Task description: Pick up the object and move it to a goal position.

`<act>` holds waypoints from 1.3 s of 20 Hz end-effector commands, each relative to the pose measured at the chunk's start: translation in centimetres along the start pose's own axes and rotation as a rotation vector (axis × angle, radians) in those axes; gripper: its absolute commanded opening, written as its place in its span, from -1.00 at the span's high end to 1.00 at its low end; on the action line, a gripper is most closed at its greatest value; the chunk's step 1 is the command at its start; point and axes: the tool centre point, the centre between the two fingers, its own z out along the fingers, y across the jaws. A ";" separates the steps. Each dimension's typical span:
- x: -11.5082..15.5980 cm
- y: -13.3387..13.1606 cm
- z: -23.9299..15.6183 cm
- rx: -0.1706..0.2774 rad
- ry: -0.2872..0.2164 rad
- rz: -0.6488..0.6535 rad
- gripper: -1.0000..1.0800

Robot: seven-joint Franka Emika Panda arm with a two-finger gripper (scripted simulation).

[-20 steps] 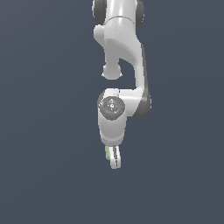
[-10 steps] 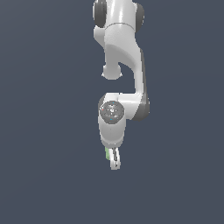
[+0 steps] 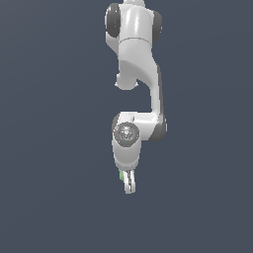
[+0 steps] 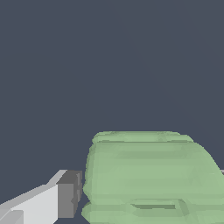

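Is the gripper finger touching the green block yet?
Cannot tell. In the wrist view the finger pad sits close beside the green block, but a thin dark strip may separate them.

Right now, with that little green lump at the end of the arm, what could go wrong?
Only one finger of the tool shows in the wrist view, beside the pale green block; the other is out of frame, so the grip can't be confirmed and the block might slip. In the exterior view the block is nearly hidden behind the arm, so a slip could go unnoticed.
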 end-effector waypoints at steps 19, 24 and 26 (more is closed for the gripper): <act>-0.8 0.5 -0.1 0.002 0.000 0.000 1.00; -2.1 1.6 -0.2 0.002 0.000 0.000 1.00; -3.0 2.2 -0.2 0.001 0.000 -0.001 1.00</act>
